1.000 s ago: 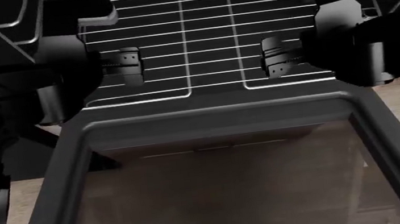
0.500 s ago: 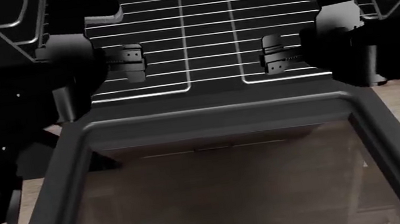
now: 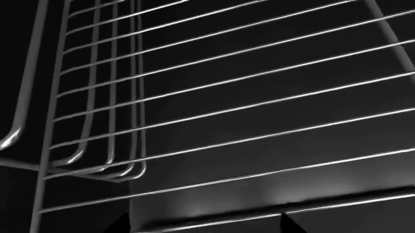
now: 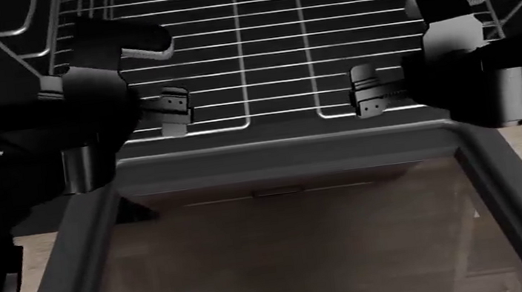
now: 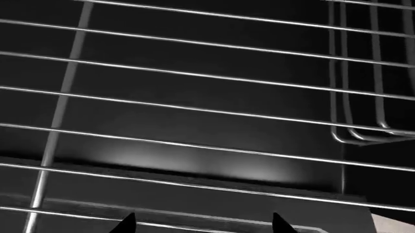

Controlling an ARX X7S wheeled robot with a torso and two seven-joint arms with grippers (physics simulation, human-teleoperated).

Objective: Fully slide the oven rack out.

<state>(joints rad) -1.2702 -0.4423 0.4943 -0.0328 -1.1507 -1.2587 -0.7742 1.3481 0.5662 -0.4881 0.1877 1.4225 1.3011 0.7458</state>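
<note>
While the arms sit low over the door, here's the call, left to right:

Left gripper (image 4: 174, 112): it's nudged toward the door since a second ago, and its fingers look pressed close together over a crosswise rod near the rack's front edge. Whether a wire is truly pinched I cannot tell; its wrist view shows only two dark fingertips apart at the frame's edge, with the wires beyond them.

Rack (image 4: 269, 48): the front edge has come toward us. A second ago it lay clear of the door's top rail, and now it sits just beside it. So the pull is working, but I'd judge there's more travel left, since most of the grid runs back between the side guides (image 4: 12, 27).

Rack's look: a wide flat grid of thin silver wires, many crosswise rods, two lengthwise rods down the middle, and a notch in the front edge between them. It lies level, front edge over the door's hinge side.

Right gripper (image 4: 366, 92): it's come forward in step with the left, fingers near together at the front rods on the right of the centre pair. Grip again unclear; its wrist view shows two tips apart with the wires beyond.

Door (image 4: 283, 162): folded down flat, glass panel facing up, unchanged.

Meaning: both sides moving evenly, so I'd expect no skewing in the guides.
</note>
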